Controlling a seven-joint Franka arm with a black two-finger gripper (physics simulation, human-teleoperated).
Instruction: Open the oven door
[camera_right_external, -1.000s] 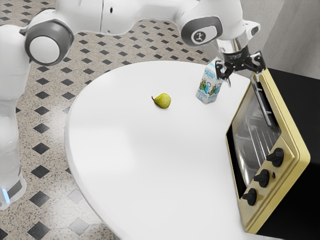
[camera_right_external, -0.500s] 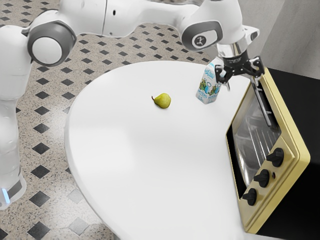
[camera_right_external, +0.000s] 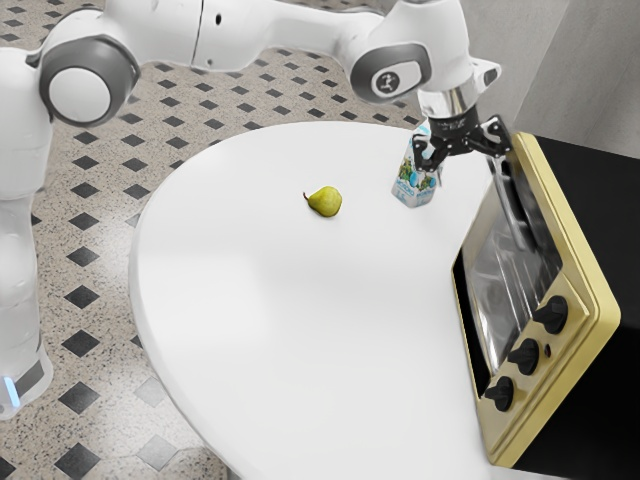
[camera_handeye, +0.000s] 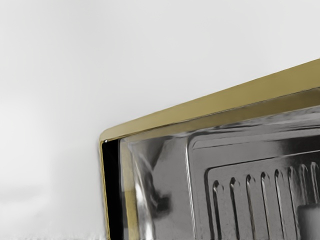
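Gripper open, fingers spread | oven door by round table edge, exterior view's right, seemingly just ajar | handle runs from beside oven-side fingertip toward knobs | likely next: pull outward

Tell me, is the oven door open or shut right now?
Slightly open. The door has its handle farther out from the yellow frame than a second ago.
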